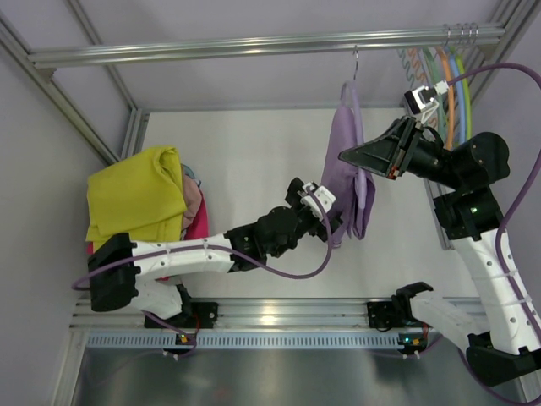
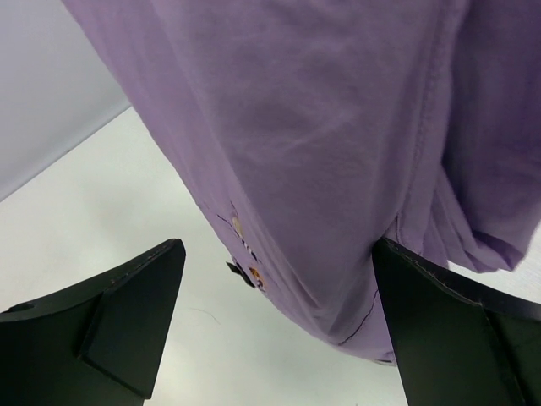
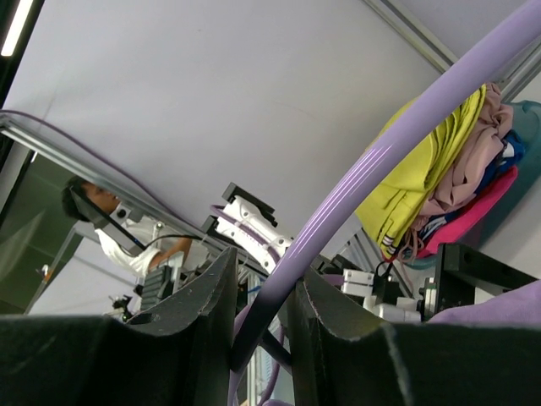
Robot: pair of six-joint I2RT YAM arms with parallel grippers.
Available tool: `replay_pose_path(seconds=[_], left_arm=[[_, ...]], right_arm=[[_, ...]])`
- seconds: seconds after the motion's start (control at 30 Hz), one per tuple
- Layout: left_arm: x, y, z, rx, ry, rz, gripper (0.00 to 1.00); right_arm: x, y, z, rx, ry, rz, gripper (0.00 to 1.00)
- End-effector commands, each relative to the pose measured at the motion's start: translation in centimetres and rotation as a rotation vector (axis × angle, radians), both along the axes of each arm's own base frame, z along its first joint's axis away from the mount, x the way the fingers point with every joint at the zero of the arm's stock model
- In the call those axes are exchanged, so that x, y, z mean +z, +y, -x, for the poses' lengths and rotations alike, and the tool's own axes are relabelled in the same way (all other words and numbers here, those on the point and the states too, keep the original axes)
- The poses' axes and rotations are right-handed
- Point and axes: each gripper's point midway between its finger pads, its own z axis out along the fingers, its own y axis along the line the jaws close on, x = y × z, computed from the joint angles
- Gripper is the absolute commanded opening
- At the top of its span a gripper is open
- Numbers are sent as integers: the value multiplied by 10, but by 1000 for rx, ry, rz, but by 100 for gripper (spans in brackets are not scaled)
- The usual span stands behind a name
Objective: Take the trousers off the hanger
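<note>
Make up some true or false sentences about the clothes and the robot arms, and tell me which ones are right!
1. The purple trousers hang on a hanger from the rail. True.
2. The yellow trousers are hanging up too. False: they lie on top of a pile of clothes at the left of the table.
3. The left gripper is open. True: its fingers are spread wide, with purple cloth right in front of them.
4. A pink cloth lies on top of the yellow trousers. False: the pink cloth is underneath them in the pile.
</note>
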Motion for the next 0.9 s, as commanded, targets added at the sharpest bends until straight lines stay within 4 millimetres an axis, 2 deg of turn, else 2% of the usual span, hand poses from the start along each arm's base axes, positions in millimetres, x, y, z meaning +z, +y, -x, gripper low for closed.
replay_pose_path(seconds=[0.0,0.03,0.07,0.17,0.23,0.27,0.33,0.47,0.63,0.8,0.87], left_arm=[[40,2,-17,39,-23,139,98],[39,2,-17,28,-21,139,98],[43,-1,-10,-32,-30,141,98],[39,-4,17,-166,-24,138,98],[34,-3,26,-175,-45,111,98],[33,-6,39,-196,-46,111,98],[22,-6,45,-185,-30,94,98],[8,-7,46,-155,-10,70,98],[-12,-13,34,-47,17,38,98],[-13,-25,44,-107,77,86,98],[-16,-25,40,-77,77,78,98]], right_arm=[[56,-10,36,2,-275,-77,0],[56,-10,37,2,-276,-78,0],[57,-10,36,-2,-279,-78,0],[57,-10,30,-25,-265,-81,0],[56,-10,26,-39,-244,-85,0],[54,-10,23,-44,-235,-86,0],[51,-9,16,-53,-194,-100,0],[49,-8,6,-66,-147,-116,0],[60,-9,5,-65,-138,-138,0],[58,-9,3,-68,-131,-138,0],[57,-9,2,-72,-125,-141,0]])
